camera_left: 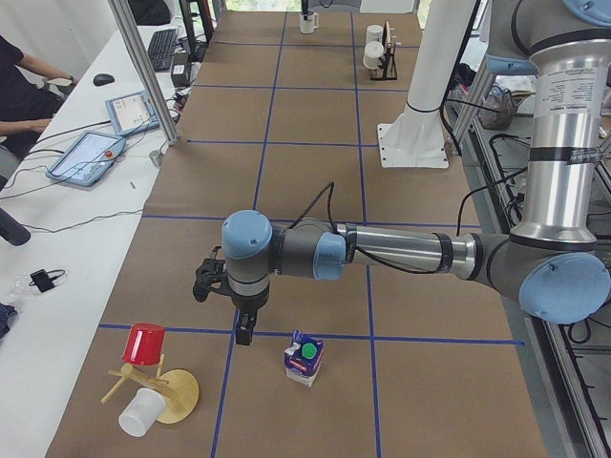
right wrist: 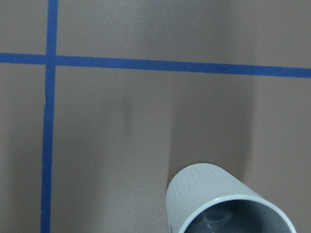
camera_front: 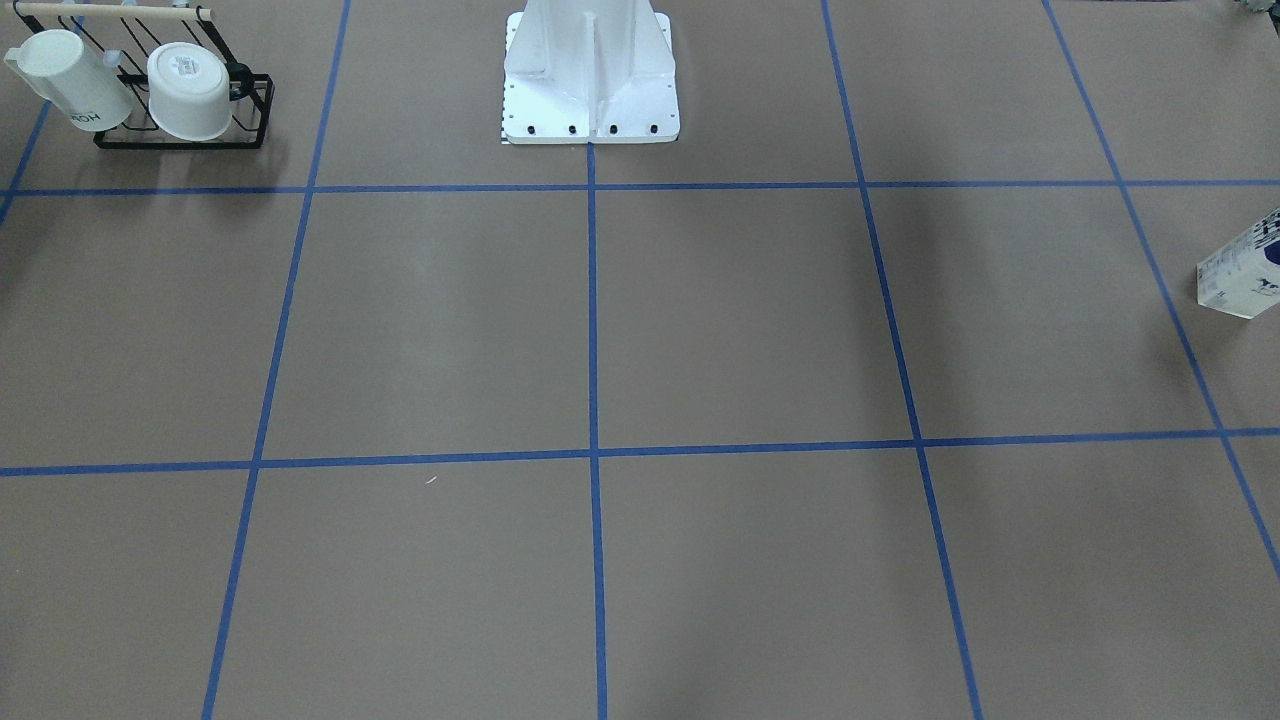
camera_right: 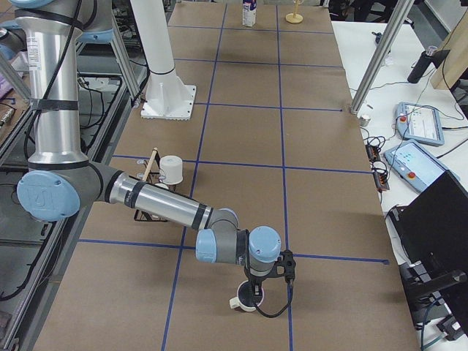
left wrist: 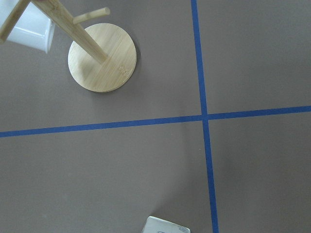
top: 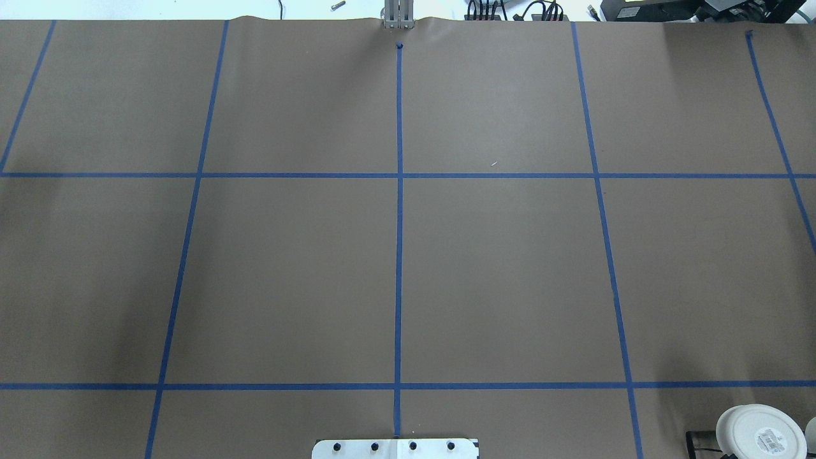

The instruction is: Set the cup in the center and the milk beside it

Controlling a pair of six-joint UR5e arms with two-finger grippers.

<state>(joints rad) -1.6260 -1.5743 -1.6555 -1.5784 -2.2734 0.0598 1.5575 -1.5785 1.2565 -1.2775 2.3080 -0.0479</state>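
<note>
two mugs sit tilted in a black wire rack (camera_front: 255,115) at ten o'clock of the front-facing view: a lettered mug (camera_front: 70,85), its dark print too cropped to read, and a stamped-base cup (camera_front: 190,90). the milk (camera_front: 1243,270) pokes in at three o'clock, its print illegible.

overhead, the blue tape grid (top: 399,255), a white bolted plate at six o'clock and that stamped base at five o'clock show; neither task thing appears.

from the left end, the left gripper (camera_left: 244,332) hangs near the upright green-capped carton, at its nine o'clock, seemingly lining up a side grasp. whether it is parted cannot be told.

from the right end, the right gripper (camera_right: 256,290) sits over the cup (camera_right: 240,302), likely for a rim grasp; its state cannot be told either.

the left wrist view catches a carton corner at six o'clock. the right wrist view shows the cup's grey inside at five o'clock.
</note>
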